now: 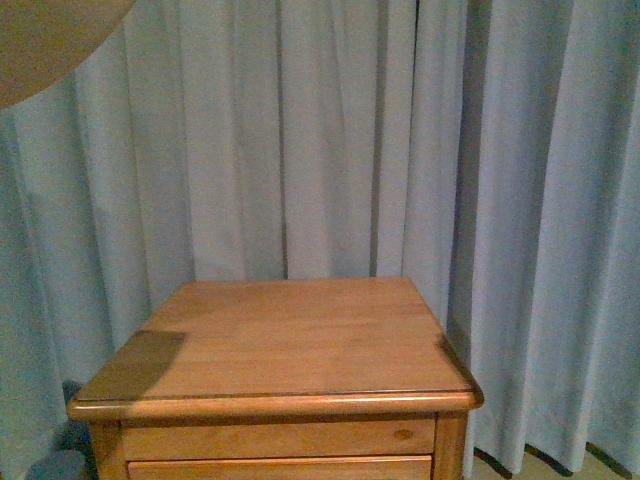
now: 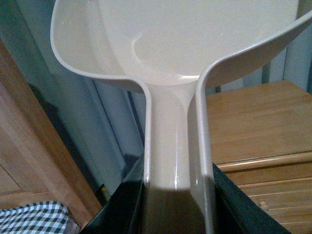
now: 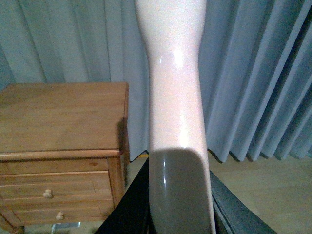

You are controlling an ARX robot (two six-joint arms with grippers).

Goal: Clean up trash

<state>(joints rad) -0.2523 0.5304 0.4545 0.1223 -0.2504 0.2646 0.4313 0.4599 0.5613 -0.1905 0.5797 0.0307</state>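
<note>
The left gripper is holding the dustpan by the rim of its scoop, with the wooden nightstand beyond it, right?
Not quite. In the left wrist view the left gripper holds the dustpan by its handle, not the rim of its scoop; the wooden nightstand is beyond it.

We face pale blue-grey curtains [image 1: 300, 130] hanging in long folds down to the floor behind a wooden nightstand [image 1: 280, 340]. Its honey-brown surface carries a shadow over the near left corner. From the side we see its drawers [image 3: 53, 187] with small round knobs [image 3: 47, 194] (wooden too) and a light tan floor [image 3: 263, 180].
</note>
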